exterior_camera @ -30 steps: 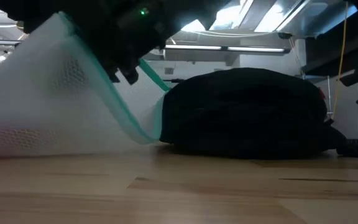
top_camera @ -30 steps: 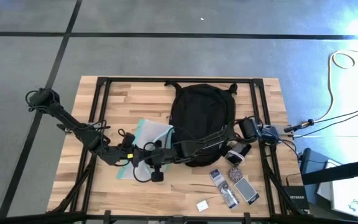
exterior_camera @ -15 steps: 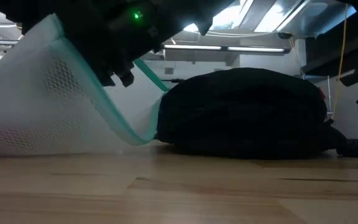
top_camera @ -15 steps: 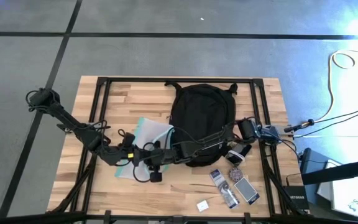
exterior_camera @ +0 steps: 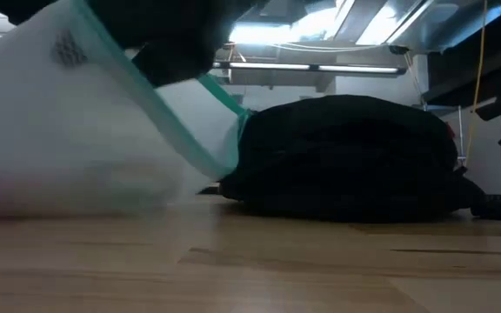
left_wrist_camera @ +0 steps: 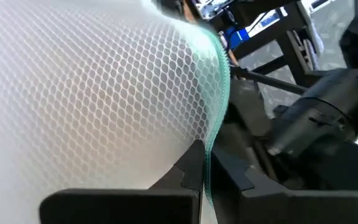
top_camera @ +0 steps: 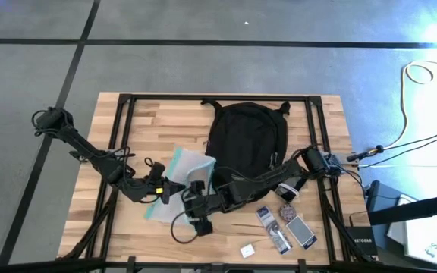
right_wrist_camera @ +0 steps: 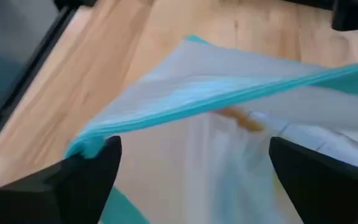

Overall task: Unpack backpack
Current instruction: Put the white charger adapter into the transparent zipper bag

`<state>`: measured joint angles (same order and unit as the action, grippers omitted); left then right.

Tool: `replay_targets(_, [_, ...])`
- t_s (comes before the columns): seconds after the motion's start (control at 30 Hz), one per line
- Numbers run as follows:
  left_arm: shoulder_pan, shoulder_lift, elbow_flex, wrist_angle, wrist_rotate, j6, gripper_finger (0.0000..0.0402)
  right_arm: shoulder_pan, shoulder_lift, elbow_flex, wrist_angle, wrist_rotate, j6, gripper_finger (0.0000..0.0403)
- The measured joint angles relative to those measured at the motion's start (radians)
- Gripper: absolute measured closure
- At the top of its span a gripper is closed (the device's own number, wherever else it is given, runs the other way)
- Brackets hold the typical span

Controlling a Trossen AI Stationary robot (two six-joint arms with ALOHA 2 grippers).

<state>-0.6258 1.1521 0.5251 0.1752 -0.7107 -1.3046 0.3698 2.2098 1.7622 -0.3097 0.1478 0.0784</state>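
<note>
The black backpack (top_camera: 245, 144) lies flat at the table's far middle and also shows in the low view (exterior_camera: 346, 156). Left of it is a clear mesh pouch (top_camera: 179, 178) with a teal edge, raised at a slant. Its lower part is on the table (exterior_camera: 59, 204) and its far corner reaches the backpack. My left gripper (top_camera: 165, 189) is shut on the pouch's edge. My right gripper (top_camera: 190, 203) hangs open just above the pouch's near part. In the right wrist view its fingers (right_wrist_camera: 89, 171) stand wide apart over the pouch (right_wrist_camera: 229, 106), touching nothing. My left gripper pinches the pouch's teal-trimmed edge (left_wrist_camera: 211, 134) between its two fingers (left_wrist_camera: 188, 171). It comes in from the table's left, slanting a little downward. The mesh wall spreads away from the fingers, held up at a slant, while the pouch's lower part stays on the table.
Several small items lie at the near right: flat packets and a phone-like thing (top_camera: 283, 224), and a small white piece (top_camera: 246, 249). The black table frame (top_camera: 120, 129) runs along the sides. Bare wood (top_camera: 150, 121) lies at the far left.
My right gripper has opened, let go of the pouch and drawn back toward the table's near edge, rising a little. The pouch stays held by my left gripper, and its free part has swung nearer the low camera.
</note>
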Motion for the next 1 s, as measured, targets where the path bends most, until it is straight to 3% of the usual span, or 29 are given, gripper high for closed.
replay_targets(0.23, [0.001,0.0,0.0,-0.001,-0.002,-0.003,0.04,0.063,-0.081,0.0,-0.158,0.014,0.025,0.0043])
replay_targets(0.47, [0.001,0.0,-0.002,-0.002,-0.006,-0.004,0.04,0.152,-0.162,0.001,-0.386,0.131,0.16,0.0044])
replay_targets(0.53, [0.001,0.0,-0.002,-0.002,-0.006,-0.006,0.04,0.182,-0.176,0.001,-0.447,0.109,0.25,0.0044])
replay_targets(0.7, [0.001,0.0,-0.002,0.002,-0.006,-0.009,0.04,0.271,-0.162,-0.031,-0.53,-0.06,0.339,0.0045])
replay_targets(1.0, [0.001,0.001,-0.002,0.002,-0.015,-0.011,0.04,0.377,-0.161,-0.109,-0.513,-0.011,0.314,0.0045])
